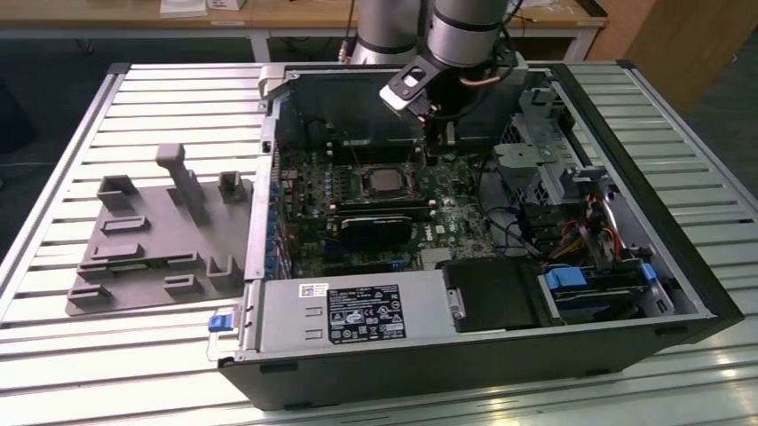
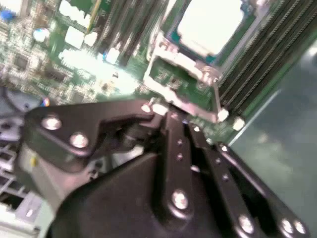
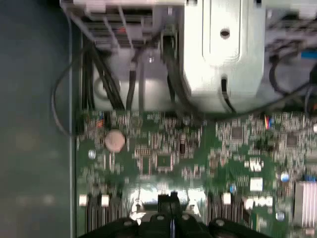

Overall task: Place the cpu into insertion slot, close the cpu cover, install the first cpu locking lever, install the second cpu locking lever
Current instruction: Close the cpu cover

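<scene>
**Exterior view: gripper hangs just off the socket, with the raised cover between it and the chip**

The cpu [image 1: 382,180] lies flat, face up, inside the insertion slot [image 1: 362,182], on the motherboard [image 1: 454,216] of the opened computer case [image 1: 474,377]. Being square, it has no long axis to speak of. Its edges run with the board's edges, and its metal top points straight up out of the case.

The gripper [image 1: 448,140] reaches down from the single arm at the back of the case. Its tip is near the socket but apart from it. From the gripper, the slot lies toward the exterior view's left and a little nearer that camera.

In the second wrist view the cpu cover [image 2: 193,110] sits just ahead of the fingertips [image 2: 159,107], between them and the bright chip. Green board rather than chip shows through its square window, so I judge it swung up off the slot and not yet closed, though that view is soft enough that its tilt is uncertain. Its near edge, the longest line it offers, runs across the line of the fingers. The fingertips look to be at that edge, and I cannot tell whether they touch it.

In both wrist views the two fingers meet at their tips with no gap showing, so the gripper reads as closed. Nothing is visibly caught between them.
</scene>
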`<state>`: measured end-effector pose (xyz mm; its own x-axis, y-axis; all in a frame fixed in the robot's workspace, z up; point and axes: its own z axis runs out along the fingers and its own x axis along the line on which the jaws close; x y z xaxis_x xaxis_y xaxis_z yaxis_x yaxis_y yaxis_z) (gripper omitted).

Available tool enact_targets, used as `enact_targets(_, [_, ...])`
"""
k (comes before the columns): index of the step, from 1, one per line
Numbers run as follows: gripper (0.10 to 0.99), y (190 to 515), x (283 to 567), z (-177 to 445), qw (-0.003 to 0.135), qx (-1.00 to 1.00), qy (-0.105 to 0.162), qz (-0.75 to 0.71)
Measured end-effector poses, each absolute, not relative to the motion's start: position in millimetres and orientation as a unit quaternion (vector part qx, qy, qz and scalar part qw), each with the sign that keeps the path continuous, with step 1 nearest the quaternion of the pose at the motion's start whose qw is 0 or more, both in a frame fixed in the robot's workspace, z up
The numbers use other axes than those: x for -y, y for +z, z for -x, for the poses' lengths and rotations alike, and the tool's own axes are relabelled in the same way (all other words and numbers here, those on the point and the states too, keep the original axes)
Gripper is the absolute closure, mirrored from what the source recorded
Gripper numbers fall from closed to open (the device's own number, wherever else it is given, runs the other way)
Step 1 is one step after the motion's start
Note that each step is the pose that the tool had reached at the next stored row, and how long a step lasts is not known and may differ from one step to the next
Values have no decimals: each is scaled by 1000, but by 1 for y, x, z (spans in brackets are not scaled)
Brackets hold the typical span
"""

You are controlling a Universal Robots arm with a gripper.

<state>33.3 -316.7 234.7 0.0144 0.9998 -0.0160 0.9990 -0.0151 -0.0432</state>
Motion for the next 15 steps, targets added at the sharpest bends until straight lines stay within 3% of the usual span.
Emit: enact_targets(15, [980, 233, 317, 1, 3, 702, 14, 712])
